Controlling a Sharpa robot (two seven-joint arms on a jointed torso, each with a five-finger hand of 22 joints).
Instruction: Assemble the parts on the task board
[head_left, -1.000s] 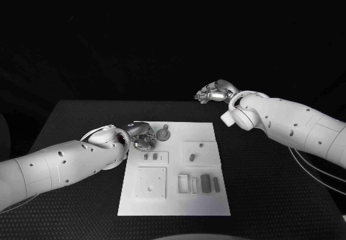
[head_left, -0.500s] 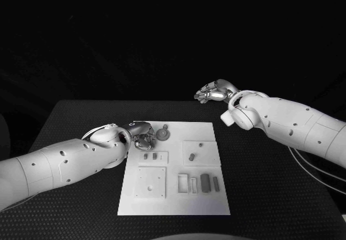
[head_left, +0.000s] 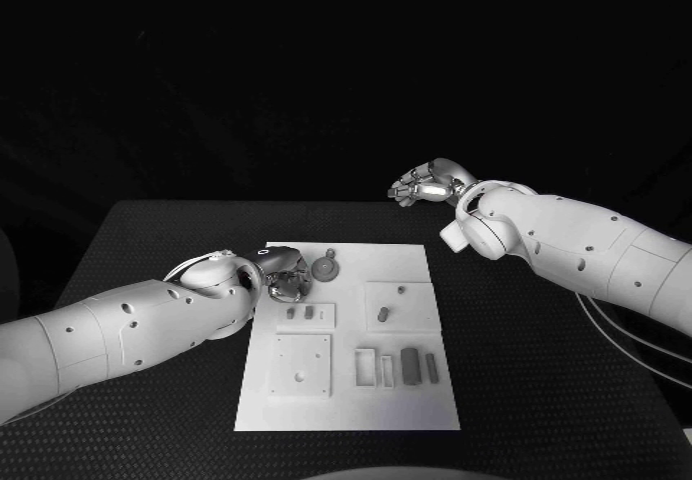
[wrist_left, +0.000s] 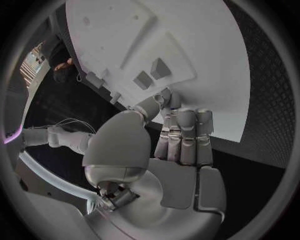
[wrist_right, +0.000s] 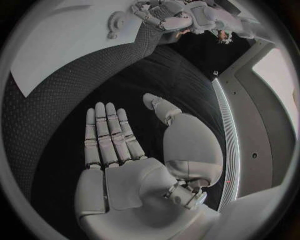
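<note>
The white task board (head_left: 392, 410) lies in the middle of the black table. A round grey part (head_left: 326, 269) sits near its far edge, with a small piece just beyond it. My left hand (head_left: 286, 277) hangs low over the board's far left corner, its fingertips right beside the round part. In the left wrist view, my left hand (wrist_left: 181, 140) has its fingers together and its thumb meets them at the board (wrist_left: 187, 40) edge. Whether it grips anything I cannot tell. My right hand (head_left: 428, 184) is raised beyond the board's far right corner, palm flat, holding nothing (wrist_right: 112, 145).
Other grey parts stand in the board's recesses: two small pegs (head_left: 299, 313), a short piece (head_left: 384, 314) and upright bars (head_left: 411, 365). A square plate (head_left: 303, 363) lies at the near left. Bare table (head_left: 548, 380) stretches right of the board.
My left hand has shifted slightly at the board's far left corner, and the round part sits a touch nearer to it. The right arm has not moved.
</note>
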